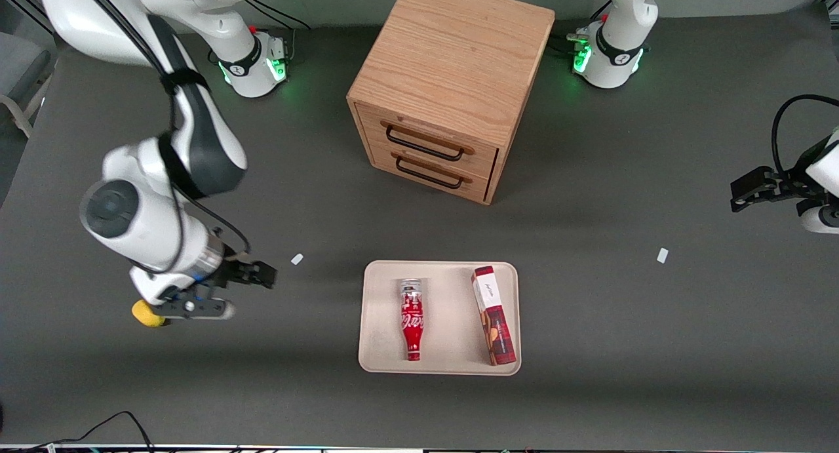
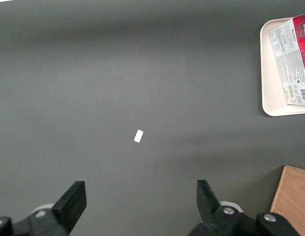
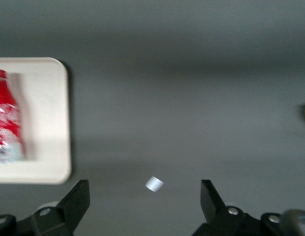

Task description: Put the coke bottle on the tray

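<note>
The coke bottle [image 1: 412, 318], red with white script and a silver-grey base, lies flat on the beige tray [image 1: 380, 309], its capped neck toward the front camera. My right gripper [image 1: 249, 292] is open and empty, high over the bare table, well apart from the tray toward the working arm's end. In the right wrist view the gripper [image 3: 145, 196] has its fingers [image 3: 78, 199] spread wide over the grey table, with the tray [image 3: 44, 123] and part of the bottle [image 3: 6, 123] at the frame's edge.
A red-and-white snack box [image 1: 493, 315] lies on the tray beside the bottle. A wooden two-drawer cabinet [image 1: 452, 79] stands farther from the front camera. A yellow object [image 1: 147, 313] lies by the gripper's wrist. Small white markers [image 1: 297, 259] [image 1: 663, 255] are stuck to the table.
</note>
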`<action>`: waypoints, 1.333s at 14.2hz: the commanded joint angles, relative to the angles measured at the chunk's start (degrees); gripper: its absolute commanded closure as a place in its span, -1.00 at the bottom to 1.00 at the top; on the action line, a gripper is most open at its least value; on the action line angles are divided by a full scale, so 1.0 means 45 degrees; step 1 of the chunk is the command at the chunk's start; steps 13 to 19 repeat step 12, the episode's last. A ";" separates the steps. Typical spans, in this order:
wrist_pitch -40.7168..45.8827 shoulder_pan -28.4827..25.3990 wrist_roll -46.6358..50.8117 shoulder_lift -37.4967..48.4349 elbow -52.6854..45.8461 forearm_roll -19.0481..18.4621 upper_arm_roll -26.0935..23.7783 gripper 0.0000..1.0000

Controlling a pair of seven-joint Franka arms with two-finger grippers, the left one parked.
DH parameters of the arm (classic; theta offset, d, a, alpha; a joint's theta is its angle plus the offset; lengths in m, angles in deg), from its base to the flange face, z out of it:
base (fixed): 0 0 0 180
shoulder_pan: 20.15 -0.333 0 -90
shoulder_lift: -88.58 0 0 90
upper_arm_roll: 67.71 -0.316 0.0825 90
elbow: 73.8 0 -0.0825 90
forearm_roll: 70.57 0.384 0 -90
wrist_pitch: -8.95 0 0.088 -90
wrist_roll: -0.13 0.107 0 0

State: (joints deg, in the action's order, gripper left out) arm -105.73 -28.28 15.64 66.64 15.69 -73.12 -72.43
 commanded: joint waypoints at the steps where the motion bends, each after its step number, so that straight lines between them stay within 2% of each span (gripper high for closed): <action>1: -0.0218 0.0321 -0.1198 0.2329 0.2726 0.0060 0.0596 -1.00; 5: -0.0315 0.0573 -0.1747 0.4343 0.4506 0.0235 0.1242 -1.00; 7: 0.0053 0.0692 -0.1923 0.4852 0.4549 0.0255 0.1282 -1.00; 11: 0.0094 0.0614 -0.1981 0.4816 0.4334 0.0958 0.1692 -1.00; 19: 0.0114 0.0594 -0.1981 0.4797 0.4276 0.0958 0.1692 -1.00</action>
